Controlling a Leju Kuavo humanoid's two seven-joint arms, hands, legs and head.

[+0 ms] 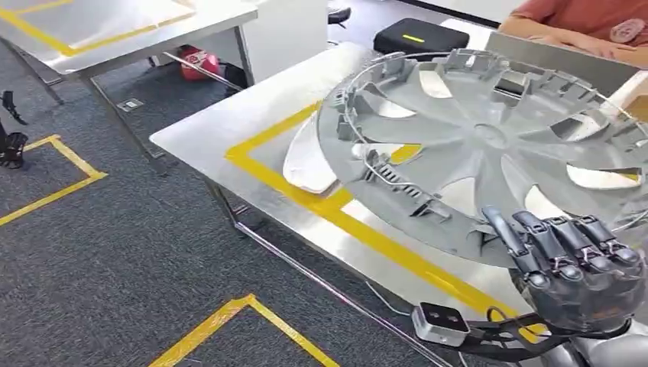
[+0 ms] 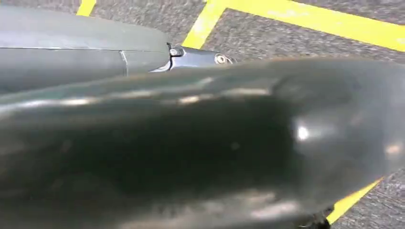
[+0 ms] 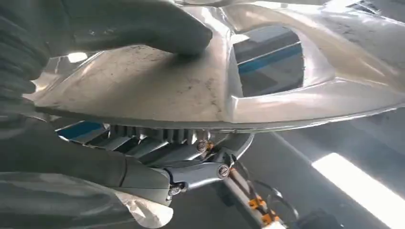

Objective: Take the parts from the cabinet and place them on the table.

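Hubcap (image 1: 489,145), one grey piece, hung tilted over the table (image 1: 229,122), its rim clamped in my right hand (image 1: 581,267) at its five o'clock edge; a second silvery part (image 1: 309,157) lay beneath. My left hand's state I couldn't tell.

High head view; close wrist views

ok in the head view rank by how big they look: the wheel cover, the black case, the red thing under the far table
1. wheel cover, by far; it is also nearest the camera
2. black case
3. red thing, smallest, partly hidden by a table leg
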